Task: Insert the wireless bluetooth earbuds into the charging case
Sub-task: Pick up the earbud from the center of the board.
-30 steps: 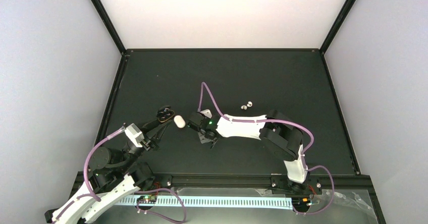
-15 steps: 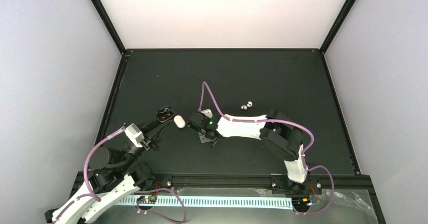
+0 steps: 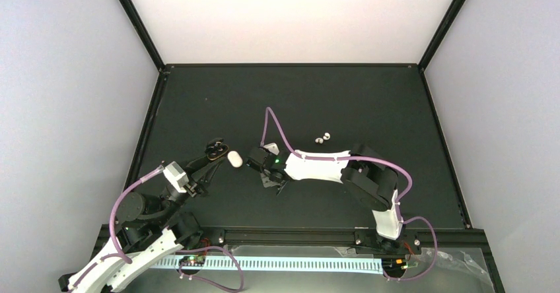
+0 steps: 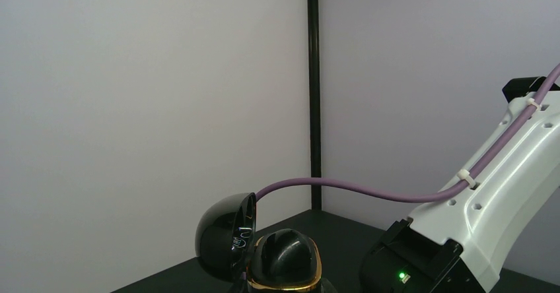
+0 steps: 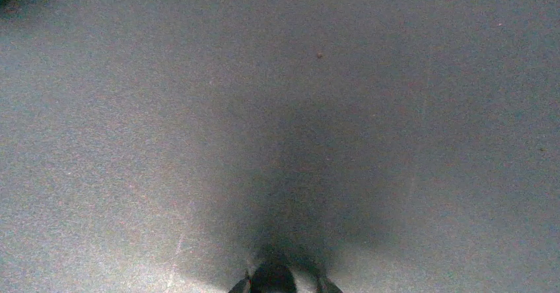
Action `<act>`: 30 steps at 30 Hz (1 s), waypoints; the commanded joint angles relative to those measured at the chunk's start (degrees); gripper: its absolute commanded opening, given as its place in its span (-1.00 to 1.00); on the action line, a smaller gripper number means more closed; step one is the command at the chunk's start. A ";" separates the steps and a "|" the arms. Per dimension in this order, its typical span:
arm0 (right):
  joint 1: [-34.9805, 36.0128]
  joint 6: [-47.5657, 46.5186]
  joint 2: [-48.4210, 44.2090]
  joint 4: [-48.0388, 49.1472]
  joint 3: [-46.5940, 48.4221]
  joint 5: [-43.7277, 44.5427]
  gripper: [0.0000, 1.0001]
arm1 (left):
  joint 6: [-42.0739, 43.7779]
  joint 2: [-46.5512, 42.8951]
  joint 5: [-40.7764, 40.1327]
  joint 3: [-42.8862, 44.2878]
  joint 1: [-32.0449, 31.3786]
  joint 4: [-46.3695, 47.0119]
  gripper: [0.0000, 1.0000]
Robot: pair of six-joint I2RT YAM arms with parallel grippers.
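— Top external view: what is the step in hand judged to be, and how is it done well?
— The black charging case (image 3: 214,149) is clamped tight, lid open, by the left gripper (image 3: 210,154) near the left edge of the table (image 3: 343,95), about midway between its near and far edges. The right gripper (image 3: 253,160) is placed just to the right, with a white case (image 3: 234,158) between the two. The step is judged to be the seating of a bud in the open case. It would be done best with the case steadied and its mouth turned up. The bud should be lined up over its well, lowered straight, and let go only once seated
— Where are the white earbuds found?
— The white earbuds (image 3: 322,137) are seen lying together near the middle of the table, well apart from both cases and untouched
— What cannot be made out?
— Whether anything is pinched by the right gripper. In the right wrist view only its fingertips (image 5: 323,285) are shown, at the bottom edge and close together. A dark shape between them may be a black bud or shadow, so its state cannot be told. In the left wrist view the left fingers are cut off. A black dome inside the gold rim (image 4: 285,281) could be a seated bud or the case's own moulding
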 commanded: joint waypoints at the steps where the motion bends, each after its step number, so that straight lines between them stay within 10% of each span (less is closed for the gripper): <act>1: 0.21 -0.02 2.10 -3.41 -3.33 -3.22 -0.54 | -0.27 -3.24 0.61 0.20 -0.22 0.59 -0.97; 30: -2.60 1.90 -9.73 1.98 -7.95 4.98 -0.98 | -1.17 -0.99 1.05 0.20 -0.22 0.93 -0.97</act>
